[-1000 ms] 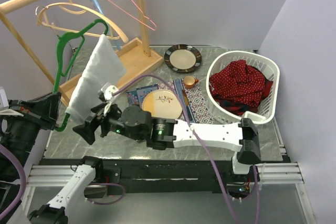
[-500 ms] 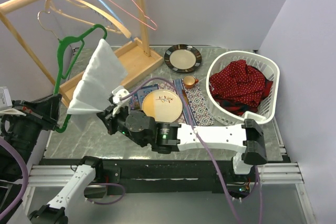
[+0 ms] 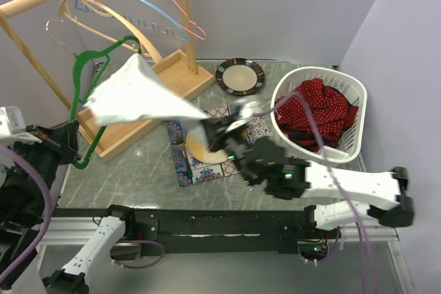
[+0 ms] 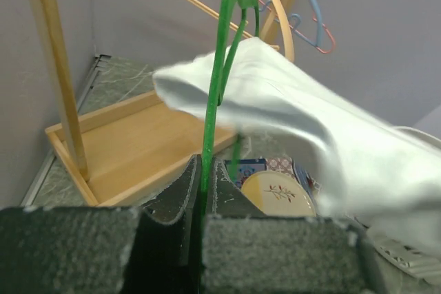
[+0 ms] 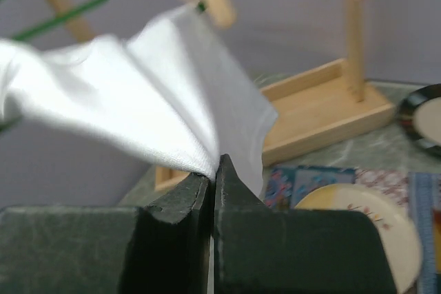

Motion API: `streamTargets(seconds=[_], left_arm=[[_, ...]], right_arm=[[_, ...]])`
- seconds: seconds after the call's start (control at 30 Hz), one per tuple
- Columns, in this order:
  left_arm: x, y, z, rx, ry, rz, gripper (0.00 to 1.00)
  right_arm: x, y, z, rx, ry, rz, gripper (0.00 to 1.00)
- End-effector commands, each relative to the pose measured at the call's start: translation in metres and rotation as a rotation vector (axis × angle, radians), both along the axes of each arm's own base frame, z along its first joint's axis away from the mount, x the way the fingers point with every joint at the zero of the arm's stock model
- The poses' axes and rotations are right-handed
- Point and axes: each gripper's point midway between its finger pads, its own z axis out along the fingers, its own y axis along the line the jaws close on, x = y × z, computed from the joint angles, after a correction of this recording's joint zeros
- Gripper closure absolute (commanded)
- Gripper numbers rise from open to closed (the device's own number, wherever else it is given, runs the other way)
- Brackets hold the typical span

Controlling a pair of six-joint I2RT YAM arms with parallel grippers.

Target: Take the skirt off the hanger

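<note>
The white skirt (image 3: 138, 96) hangs by one corner from the green hanger (image 3: 77, 87) and is stretched out sideways to the right. My right gripper (image 3: 209, 129) is shut on the skirt's lower edge above the cream plate; in the right wrist view the cloth (image 5: 138, 101) runs into the closed right gripper (image 5: 214, 169). My left gripper (image 3: 74, 151) is shut on the hanger's lower wire. In the left wrist view the green wire (image 4: 219, 67) sits between the closed fingers of that gripper (image 4: 204, 164), with the skirt (image 4: 310, 118) spread to the right.
A wooden rack (image 3: 169, 77) with several other hangers (image 3: 114, 15) stands at the back left. A cream plate (image 3: 200, 148) lies on patterned mats. A dark-rimmed plate (image 3: 240, 76), an orange cup (image 3: 248, 107) and a white basket (image 3: 344, 87) of red cloth are to the right.
My right gripper shut on the skirt's lower edge and pulled it right, over the plate. The skirt went from hanging down to stretched sideways. The left gripper kept hold of the hanger.
</note>
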Motion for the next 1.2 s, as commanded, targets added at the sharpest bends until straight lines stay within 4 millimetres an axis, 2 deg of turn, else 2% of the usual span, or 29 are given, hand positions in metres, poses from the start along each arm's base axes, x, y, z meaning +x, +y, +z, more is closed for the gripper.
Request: streamTargets(seconds=[0.0,0.13,0.23,0.47,0.57,0.7,0.83,1.07,1.17], left_arm=[[0.001,0.030,0.030,0.006,-0.133,0.170,0.99],[0.009,0.031,0.024,0.011,-0.122,0.179,0.99],[0.013,0.035,0.023,0.017,-0.108,0.208,0.99],[0.017,0.031,0.024,0.029,-0.135,0.189,0.99],[0.014,0.032,0.029,0.028,-0.164,0.189,0.99],[0.010,0.038,0.032,0.024,-0.179,0.222,0.99],[0.012,0.037,0.030,0.028,-0.183,0.219,0.99],[0.017,0.037,0.031,0.048,-0.185,0.220,0.99],[0.016,0.032,0.036,0.044,-0.206,0.190,0.99]], right_arm=[[0.016,-0.113,0.061,0.159,-0.040,-0.265,1.00],[0.018,-0.153,0.094,0.205,-0.102,-0.287,1.00],[0.021,-0.169,0.114,0.180,-0.151,-0.314,1.00],[0.053,-0.206,0.144,0.134,-0.229,-0.458,1.00],[0.063,-0.231,0.155,0.124,-0.261,-0.544,1.00],[0.073,-0.270,0.156,0.105,-0.281,-0.706,1.00],[0.084,-0.292,0.144,0.089,-0.269,-0.786,1.00],[0.099,-0.321,0.131,0.064,-0.233,-0.877,1.00],[0.103,-0.325,0.130,0.041,-0.220,-0.881,1.00]])
